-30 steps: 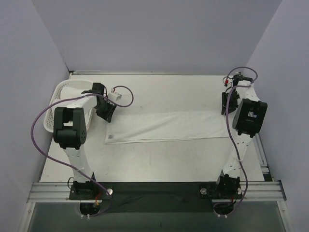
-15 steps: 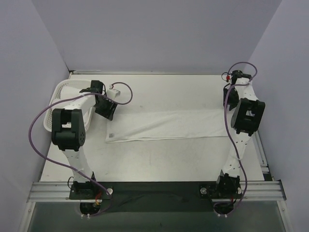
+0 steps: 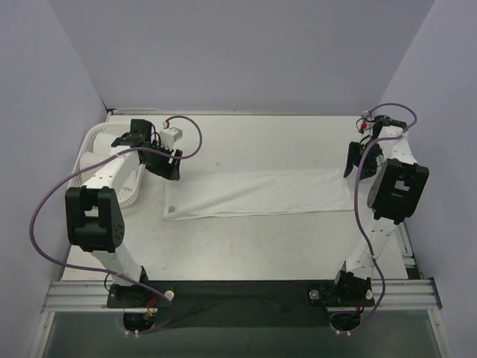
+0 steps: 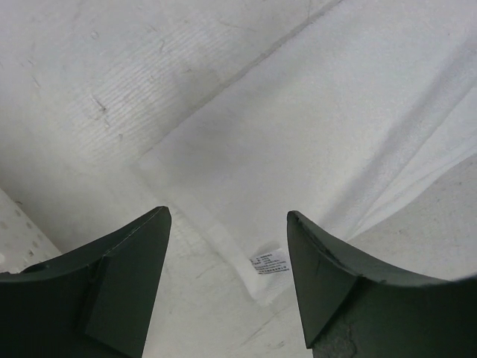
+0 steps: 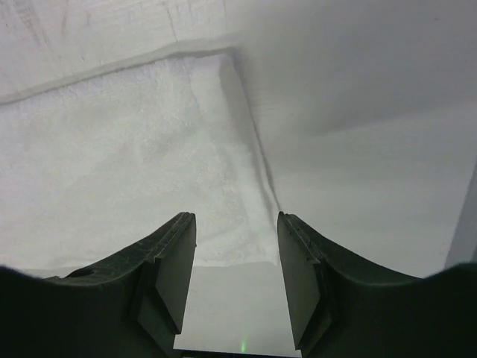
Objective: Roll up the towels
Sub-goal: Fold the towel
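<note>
Towel (image 3: pixel 261 192): spread flat on the tabletop (image 3: pixel 246 250), one long white strip running left to right, well out from the arm bases
Towel ends: left end by the left gripper (image 3: pixel 165 162), right end by the right gripper (image 3: pixel 352 160)
Label (image 3: pixel 171 209): small tag on the towel's near left corner
Left gripper state: jaws spread wide, nothing between them, hanging over the towel's far left corner
Left wrist view: bare gap at the left gripper (image 4: pixel 229 215), towel (image 4: pixel 320 127) below with its corner in sight, label (image 4: pixel 268 262) low in the gap
Right gripper state: jaws parted, nothing gripped, above the towel's right end
Right wrist view: gap at the right gripper (image 5: pixel 236 218) clear, towel (image 5: pixel 112 149) lying to one side with its end edge passing below
Basket (image 3: pixel 93 134): white lattice, at the tabletop's left edge beside the left arm, apart from the spread towel
</note>
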You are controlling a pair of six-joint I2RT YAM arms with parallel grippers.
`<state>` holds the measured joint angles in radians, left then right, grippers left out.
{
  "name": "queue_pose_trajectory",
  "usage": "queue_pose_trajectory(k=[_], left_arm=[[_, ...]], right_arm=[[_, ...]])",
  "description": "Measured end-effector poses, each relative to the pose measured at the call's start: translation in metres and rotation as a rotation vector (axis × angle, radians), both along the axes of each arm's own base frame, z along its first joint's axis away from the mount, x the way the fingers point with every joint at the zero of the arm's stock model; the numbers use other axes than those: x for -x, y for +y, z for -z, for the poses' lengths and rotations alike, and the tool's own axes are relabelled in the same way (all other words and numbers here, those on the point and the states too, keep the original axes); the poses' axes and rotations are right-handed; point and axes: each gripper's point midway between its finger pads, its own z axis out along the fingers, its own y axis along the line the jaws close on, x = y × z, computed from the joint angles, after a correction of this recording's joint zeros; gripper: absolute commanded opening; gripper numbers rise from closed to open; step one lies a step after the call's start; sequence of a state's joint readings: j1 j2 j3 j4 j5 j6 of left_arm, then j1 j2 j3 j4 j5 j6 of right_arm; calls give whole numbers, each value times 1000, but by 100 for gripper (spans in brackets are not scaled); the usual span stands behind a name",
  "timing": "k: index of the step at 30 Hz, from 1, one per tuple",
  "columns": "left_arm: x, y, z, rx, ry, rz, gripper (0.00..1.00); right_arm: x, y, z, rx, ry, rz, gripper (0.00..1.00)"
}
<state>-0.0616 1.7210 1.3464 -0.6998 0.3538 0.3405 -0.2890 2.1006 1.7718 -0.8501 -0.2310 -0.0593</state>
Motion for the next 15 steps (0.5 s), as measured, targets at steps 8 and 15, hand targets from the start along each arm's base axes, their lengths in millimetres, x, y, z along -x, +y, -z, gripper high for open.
queue_pose_trajectory(k=[8,15], left_arm=[[12,-7,8,45,48,-3,76],[15,-8,10,52,57,0,76]], right_arm=[[20,16,39,-38,120,-21,40],[20,11,43,15,124,-28,40]])
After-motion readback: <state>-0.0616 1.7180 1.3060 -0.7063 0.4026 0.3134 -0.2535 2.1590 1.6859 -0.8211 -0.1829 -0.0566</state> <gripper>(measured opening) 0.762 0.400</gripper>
